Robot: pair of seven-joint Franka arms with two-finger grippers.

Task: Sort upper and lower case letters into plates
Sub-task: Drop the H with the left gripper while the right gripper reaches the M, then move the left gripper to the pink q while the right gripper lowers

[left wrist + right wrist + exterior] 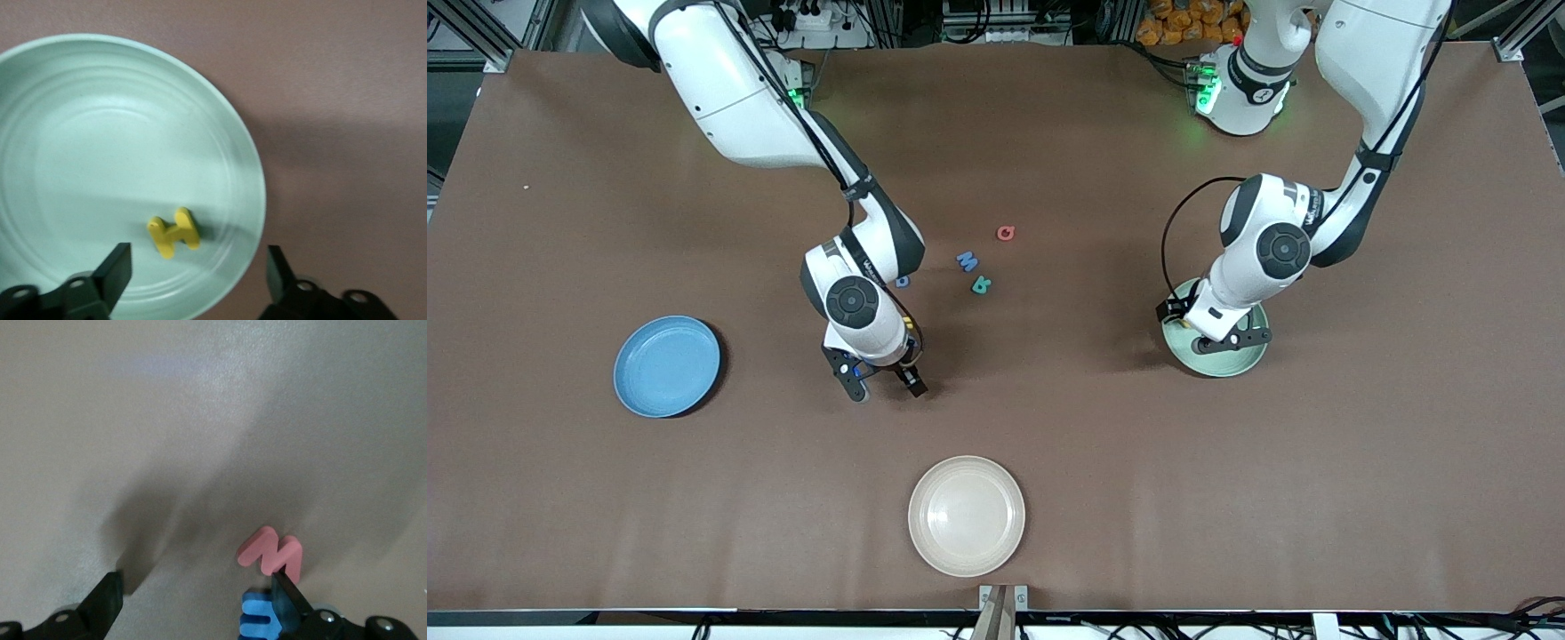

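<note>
My left gripper [1232,342] hangs open over the mint green plate [1240,363], at the left arm's end of the table. A yellow H [175,233] lies flat in that plate [100,147], free of the open left gripper [198,280]. Near the table's middle, my right gripper [885,388] stands open low over the table. In the right wrist view a red M [272,553] and a blue E [259,620] lie on the table against one finger of the right gripper [197,603]. The blue plate [667,366] sits toward the right arm's end.
Farther from the front camera lie a red letter [1006,233], a blue W [967,260], a teal letter [982,285] and a blue letter [903,281] partly hidden by the right arm. A cream-white plate [967,516] sits near the table's front edge.
</note>
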